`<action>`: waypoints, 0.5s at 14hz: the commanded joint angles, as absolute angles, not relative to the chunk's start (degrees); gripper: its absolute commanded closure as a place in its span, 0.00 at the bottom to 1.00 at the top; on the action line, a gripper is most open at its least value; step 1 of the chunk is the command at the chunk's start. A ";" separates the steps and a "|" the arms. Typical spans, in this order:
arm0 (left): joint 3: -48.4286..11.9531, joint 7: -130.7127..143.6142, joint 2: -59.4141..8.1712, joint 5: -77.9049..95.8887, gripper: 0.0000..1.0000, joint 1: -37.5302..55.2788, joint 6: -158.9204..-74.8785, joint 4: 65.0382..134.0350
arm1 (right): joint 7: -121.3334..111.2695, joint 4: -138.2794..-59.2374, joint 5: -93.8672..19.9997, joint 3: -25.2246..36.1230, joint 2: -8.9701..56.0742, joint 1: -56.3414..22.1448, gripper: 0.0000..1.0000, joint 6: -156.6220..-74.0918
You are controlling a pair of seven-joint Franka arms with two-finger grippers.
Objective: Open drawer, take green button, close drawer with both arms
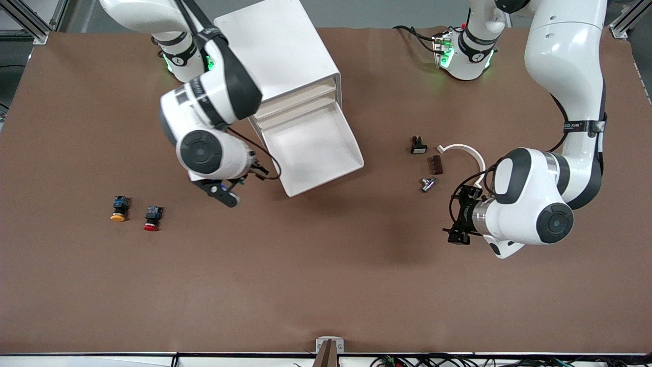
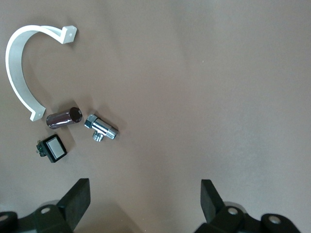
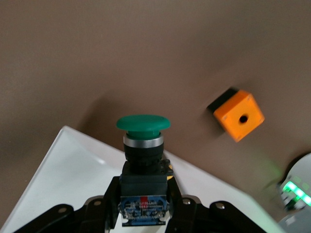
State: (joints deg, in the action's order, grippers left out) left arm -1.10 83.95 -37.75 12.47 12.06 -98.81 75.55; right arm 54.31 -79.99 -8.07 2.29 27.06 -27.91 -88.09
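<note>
My right gripper is shut on the black-and-blue body of the green-capped button. In the front view it hangs over the table beside the pulled-out drawer, toward the right arm's end. The drawer is the lowest one of a white cabinet and stands open with nothing showing in it. A white corner of it lies under the button in the right wrist view. My left gripper is open and empty over bare table at the left arm's end; its fingers stand wide apart.
A yellow-capped button and a red-capped button lie toward the right arm's end. Near the left gripper lie a white curved clamp, a dark cylinder, a chrome fitting and a square switch. An orange cube shows in the right wrist view.
</note>
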 commanded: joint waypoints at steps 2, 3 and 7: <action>-1.49 83.06 -37.97 9.07 0.00 15.10 -100.54 76.20 | 33.90 -82.26 -4.92 1.49 25.58 -19.54 0.80 -87.62; -1.58 81.66 -38.14 7.92 0.00 17.38 -101.68 76.20 | 28.97 -82.79 -4.14 1.49 25.66 -17.16 0.80 -88.24; -1.93 74.10 -39.37 7.56 0.00 22.84 -107.65 78.30 | 16.89 -87.88 2.72 1.49 25.40 -12.23 0.80 -95.78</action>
State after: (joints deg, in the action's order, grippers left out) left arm -1.85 77.64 -39.26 8.63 21.21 -104.39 76.66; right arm 20.64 -84.20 0.08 2.66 26.74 -13.62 -92.66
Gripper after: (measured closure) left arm 0.000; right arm 0.581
